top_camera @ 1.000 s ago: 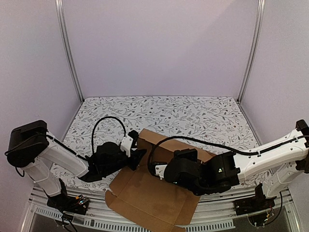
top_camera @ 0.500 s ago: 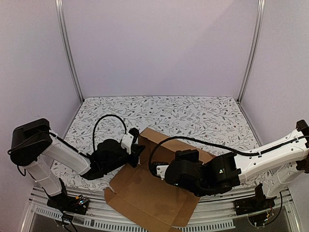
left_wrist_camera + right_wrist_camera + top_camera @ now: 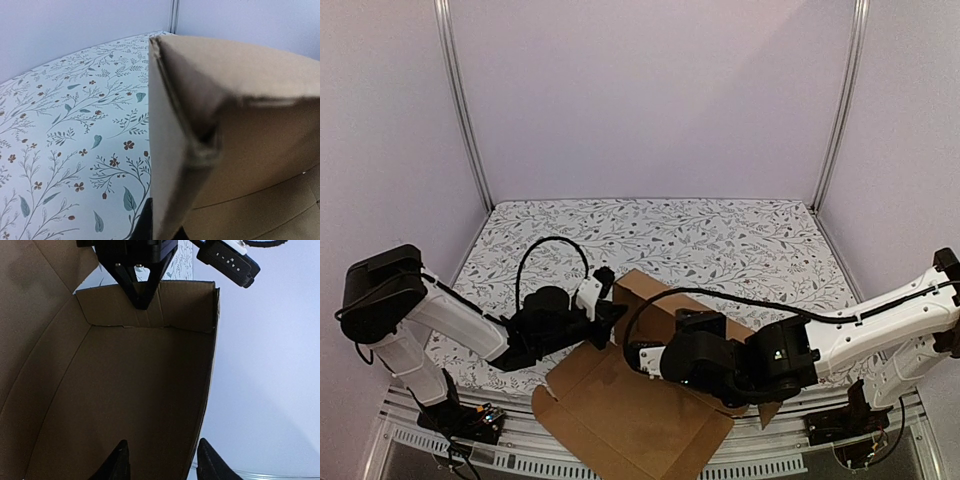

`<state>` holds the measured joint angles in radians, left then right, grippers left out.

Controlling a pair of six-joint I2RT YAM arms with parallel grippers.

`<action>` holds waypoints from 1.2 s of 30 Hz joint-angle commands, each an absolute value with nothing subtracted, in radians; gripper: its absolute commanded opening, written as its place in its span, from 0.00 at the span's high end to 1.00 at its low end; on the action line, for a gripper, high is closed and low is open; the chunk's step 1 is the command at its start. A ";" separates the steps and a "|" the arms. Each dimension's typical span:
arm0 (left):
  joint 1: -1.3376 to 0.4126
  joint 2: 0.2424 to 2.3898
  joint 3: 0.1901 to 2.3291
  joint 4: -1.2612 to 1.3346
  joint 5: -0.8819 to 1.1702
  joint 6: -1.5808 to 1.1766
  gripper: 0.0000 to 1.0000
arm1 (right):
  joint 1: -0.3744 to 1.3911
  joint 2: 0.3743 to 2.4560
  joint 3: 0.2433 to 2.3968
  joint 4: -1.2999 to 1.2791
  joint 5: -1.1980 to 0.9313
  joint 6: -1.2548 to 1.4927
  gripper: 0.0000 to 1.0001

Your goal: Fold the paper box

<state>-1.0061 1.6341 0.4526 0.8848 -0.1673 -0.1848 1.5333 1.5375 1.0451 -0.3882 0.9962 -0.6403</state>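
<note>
The paper box (image 3: pixel 620 410) is laid open at the near edge of the floral desk (image 3: pixel 720 240), between the two arms, with its near part hung past the edge. A raised wall on its far side is clamped in the left gripper (image 3: pixel 142 304), fingers pinched together on the cardboard. The right gripper (image 3: pixel 162 445) is held apart over the box's inside, with a side wall's edge between its fingers; contact cannot be told.

Left pincer (image 3: pixel 142 304) on paper box (image 3: pixel 125 400) flap
</note>
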 commanded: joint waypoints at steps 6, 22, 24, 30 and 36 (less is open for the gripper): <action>-1.019 1.621 0.476 0.862 -0.150 -0.161 1.00 | 1.538 1.386 1.150 -0.387 0.720 -0.574 0.40; -0.950 1.691 0.527 0.940 0.032 -0.140 1.00 | 1.272 1.413 1.351 -0.427 0.405 -0.254 0.88; -0.943 1.707 0.538 0.938 0.043 -0.135 1.00 | 1.215 1.427 1.354 -0.405 0.334 -0.184 1.00; -0.933 1.803 0.529 1.085 0.076 -0.132 1.00 | 1.114 1.513 1.353 -0.332 0.243 -0.012 1.00; -0.933 1.821 0.538 1.076 0.086 -0.132 1.00 | 1.076 1.589 1.345 -0.254 0.213 0.081 1.00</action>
<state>-0.9459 1.8023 0.5301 1.0508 0.0544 -0.1394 1.0916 1.5486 1.3361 -0.3290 0.2729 -0.0254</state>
